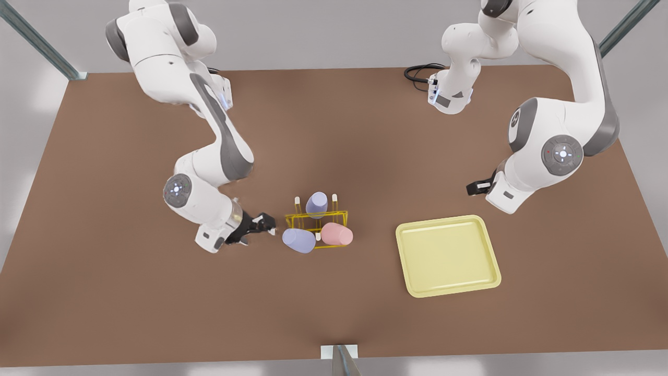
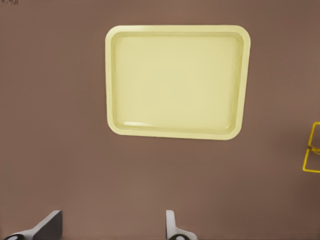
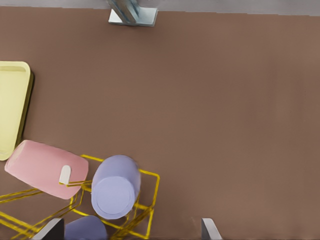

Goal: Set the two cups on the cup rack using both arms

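The yellow wire cup rack stands mid-table. A pale lavender cup and a pale pink cup rest tilted on its near side, and a second lavender cup sits on its far side. My right gripper is just beside the near lavender cup, on the front view's left, open and holding nothing. The right wrist view has the pink cup, the lavender cup and the rack close by. My left gripper waits open above the table, past the tray's far right corner.
A pale-yellow tray lies on the brown table to the front view's right of the rack; the left wrist view looks down on this tray. A black cable lies at the table's far edge. A metal post stands at the near edge.
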Motion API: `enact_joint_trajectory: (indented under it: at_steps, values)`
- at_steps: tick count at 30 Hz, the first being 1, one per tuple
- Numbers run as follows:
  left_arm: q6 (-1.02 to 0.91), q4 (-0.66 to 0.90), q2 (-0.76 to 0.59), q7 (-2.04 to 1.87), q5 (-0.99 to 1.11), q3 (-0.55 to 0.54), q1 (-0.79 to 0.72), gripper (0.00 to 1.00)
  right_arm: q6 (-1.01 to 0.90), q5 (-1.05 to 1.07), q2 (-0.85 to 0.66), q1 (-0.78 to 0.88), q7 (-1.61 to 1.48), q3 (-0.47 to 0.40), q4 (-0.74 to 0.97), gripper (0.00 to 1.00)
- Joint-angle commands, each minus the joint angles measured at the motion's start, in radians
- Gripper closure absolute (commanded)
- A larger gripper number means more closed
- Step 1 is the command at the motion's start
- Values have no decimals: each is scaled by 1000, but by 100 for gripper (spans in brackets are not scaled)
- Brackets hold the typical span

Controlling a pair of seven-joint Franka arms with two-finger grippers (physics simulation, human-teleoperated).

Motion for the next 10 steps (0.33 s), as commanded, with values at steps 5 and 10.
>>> enact_joint_trajectory:
  at_steps: [5,10]
  values:
    - [-45,7,1,173,-2,0,1,0,-482,-308,-112,-110,-62,-63,214,0]
    - [-57,7,11,175,-4,1,23,0,-479,-342,-375,-278,-31,63,-56,0]
